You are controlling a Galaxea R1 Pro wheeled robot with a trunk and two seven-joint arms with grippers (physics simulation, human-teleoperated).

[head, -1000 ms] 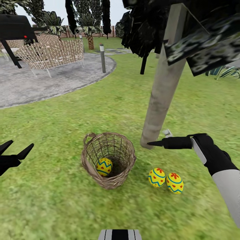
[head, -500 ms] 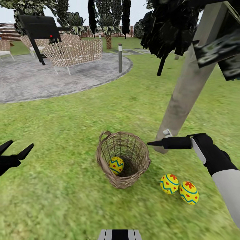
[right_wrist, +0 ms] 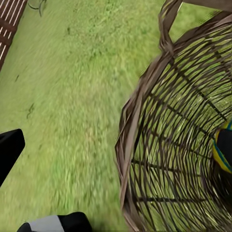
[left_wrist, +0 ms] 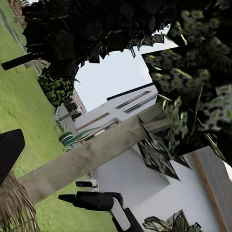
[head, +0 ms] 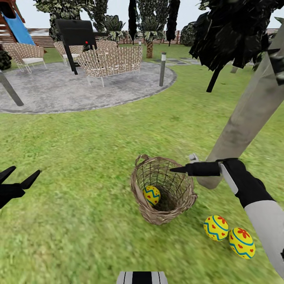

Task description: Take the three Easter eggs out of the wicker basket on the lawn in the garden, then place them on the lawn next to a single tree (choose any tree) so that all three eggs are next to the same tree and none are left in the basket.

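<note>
Now the last egg [head: 152, 195] sits low in the basket [head: 179, 209].
Right gripper [head: 175, 169], already spread, should move over the egg, then descend; left gripper [head: 21, 178] is spread.

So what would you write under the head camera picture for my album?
One Easter egg left in the wicker basket, two eggs on the lawn near the tree.

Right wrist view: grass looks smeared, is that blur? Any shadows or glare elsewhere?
Right wrist view: the lawn is streaked with blur, while the wicker basket weave stays fairly crisp. Head view: grass near the bottom edge is smeared, the eggs are sharp, with only soft dark patches under basket and eggs; no glare. Left wrist view: the tree trunk is evenly lit, the leaves very dark.
</note>
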